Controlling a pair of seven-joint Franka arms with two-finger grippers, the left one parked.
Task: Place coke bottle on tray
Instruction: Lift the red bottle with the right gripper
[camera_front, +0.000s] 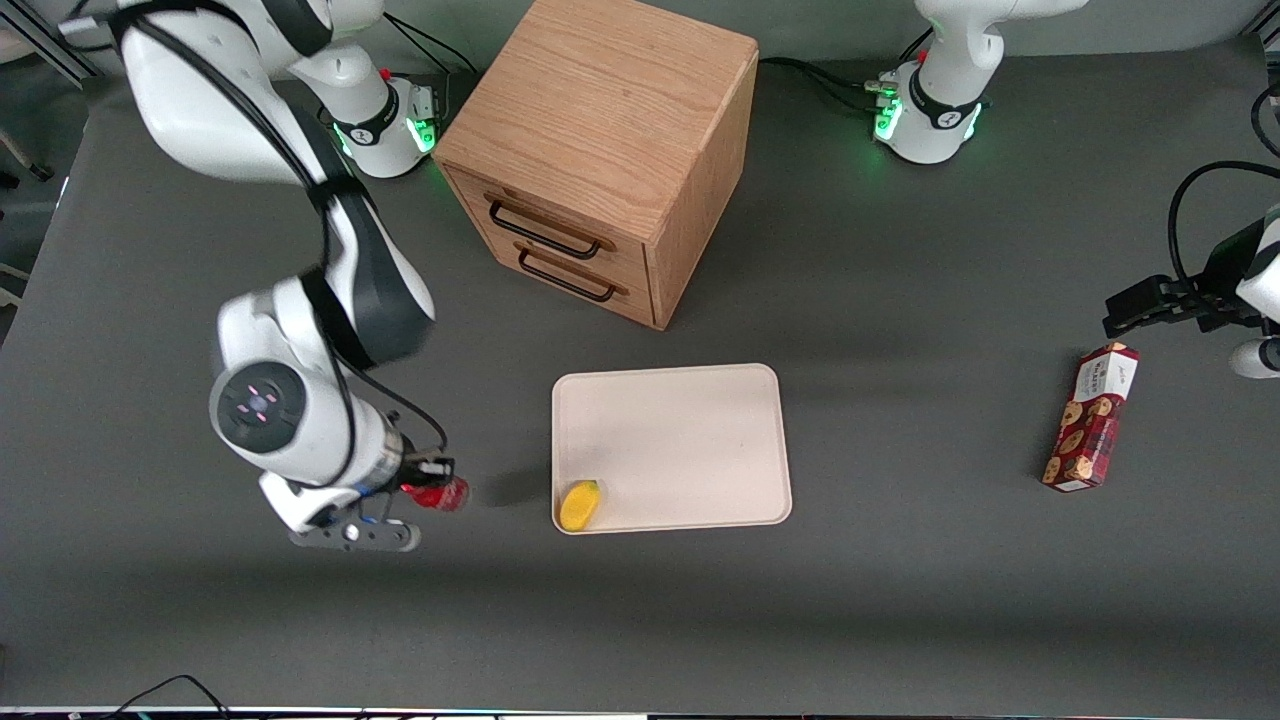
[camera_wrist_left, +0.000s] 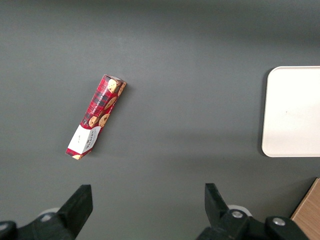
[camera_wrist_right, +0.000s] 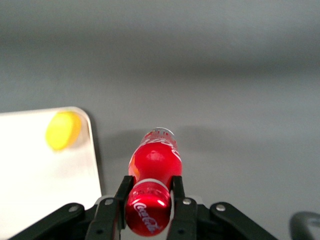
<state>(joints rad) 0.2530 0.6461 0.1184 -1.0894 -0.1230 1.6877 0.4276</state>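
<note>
A: Which step is shown?

B: Carrying. The gripper (camera_wrist_right: 152, 212) has its two fingers closed on the neck of the coke bottle (camera_wrist_right: 152, 195), just under the red cap, with the clear base pointing away from the wrist. In the front view the coke bottle (camera_front: 437, 494) sits off the tray (camera_front: 690, 440), near the tray's edge at the working arm's end of the table. I judge it lifted, but its height over the table cannot be read.

A: What does the next move call for?

B: Probably a sideways carry over the low rim to bare tray surface, clear of the yellow fruit (camera_front: 579, 505) in the tray's corner nearest the camera, then a lowering and release.

A: Any legible writing?

B: White "Coca-Cola" script on the bottle's cap end. The biscuit box (camera_front: 1090, 417), toward the parked arm's end, shows cookie pictures on red tartan; its lettering cannot be read. The wooden drawer cabinet (camera_front: 600, 150) carries no label.
</note>
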